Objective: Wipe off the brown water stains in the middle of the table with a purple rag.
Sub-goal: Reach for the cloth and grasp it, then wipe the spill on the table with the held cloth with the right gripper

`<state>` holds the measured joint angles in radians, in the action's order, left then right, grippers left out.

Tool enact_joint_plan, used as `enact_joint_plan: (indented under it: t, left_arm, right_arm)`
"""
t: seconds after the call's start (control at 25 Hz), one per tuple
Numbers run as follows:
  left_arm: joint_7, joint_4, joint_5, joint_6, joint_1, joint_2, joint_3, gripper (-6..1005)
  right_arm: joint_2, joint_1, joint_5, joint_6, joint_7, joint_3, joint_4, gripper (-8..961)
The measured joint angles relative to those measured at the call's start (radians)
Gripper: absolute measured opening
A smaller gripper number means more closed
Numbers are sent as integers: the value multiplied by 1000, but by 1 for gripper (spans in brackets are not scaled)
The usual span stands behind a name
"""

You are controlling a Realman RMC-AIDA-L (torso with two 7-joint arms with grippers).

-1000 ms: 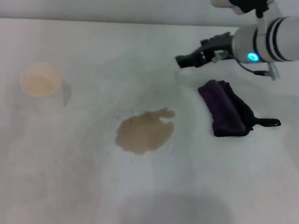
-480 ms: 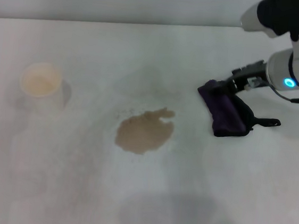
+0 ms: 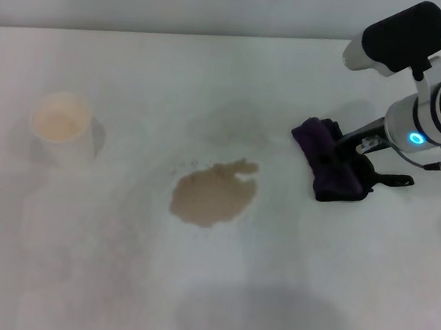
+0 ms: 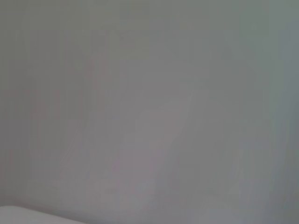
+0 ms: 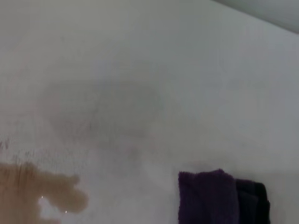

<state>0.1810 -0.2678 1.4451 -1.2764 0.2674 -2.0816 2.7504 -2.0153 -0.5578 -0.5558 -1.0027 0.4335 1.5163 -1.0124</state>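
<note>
The brown water stains [image 3: 213,194] form a tan puddle in the middle of the white table [image 3: 214,78]. The purple rag [image 3: 333,181] lies bunched to the right of the puddle, with a thin black strip sticking out on its right. My right gripper [image 3: 341,148] is low over the rag's far half, touching or just above it. The right wrist view shows the rag [image 5: 208,196] and part of the stain [image 5: 32,191]. My left gripper is out of view; its wrist view shows only a blank grey surface.
A white paper cup [image 3: 61,123] stands at the left of the table, well clear of the puddle. A grey shadow patch [image 3: 260,315] lies on the table's near part.
My right arm has swung right and down, from beyond the rag onto the rag's far half. The rag, the stain and the cup have not moved.
</note>
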Motion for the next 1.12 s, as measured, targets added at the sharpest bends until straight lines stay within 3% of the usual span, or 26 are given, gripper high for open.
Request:
enact_joint_plan:
  t: [0.08,0.32,0.44,0.84,1.12]
  left_arm:
    - [0,0,-1,0,4,0,0,885]
    - [0,-1,-4,0,12,0,0,884]
    - [0,-1,-4,0,15,0,0,884]
    - [0,1,-5,-1,17,1,0,883]
    - [0,10,1,-2,18,2,0,883]
  right_arm:
    - [1,-16,-1,-11,-1,-5,21,731]
    - [6,-41,-3,-24,-3,-21,61,534]
    - [7,-41,-3,-31,-3,-39,62,328]
    - [-2,-48,-14,-99,4,-32,-44,112]
    - [-4,-95,-137,-121,17,171,-148,106]
